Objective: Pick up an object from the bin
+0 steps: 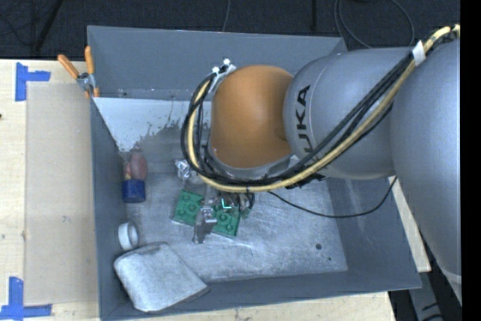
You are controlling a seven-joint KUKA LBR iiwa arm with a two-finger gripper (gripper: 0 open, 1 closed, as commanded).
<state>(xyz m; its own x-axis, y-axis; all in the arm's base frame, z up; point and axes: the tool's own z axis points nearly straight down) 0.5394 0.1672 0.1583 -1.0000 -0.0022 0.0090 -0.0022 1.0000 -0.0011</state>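
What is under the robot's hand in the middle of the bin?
A flat green studded plastic plate lies on the floor of the grey metal bin, beneath the hand. The hand covers the plate's middle, so any contact there is hidden.

Brick plate (186, 208) in bin (150, 64) centre, sponge (158, 278) front-left.

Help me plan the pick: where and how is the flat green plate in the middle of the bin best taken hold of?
Likely by its two opposite long edges, coming straight down from above. The green plate lies flat on the bin floor and looks thin, with nothing raised to pinch, so the edges are the only hold. The hand hangs over its middle.
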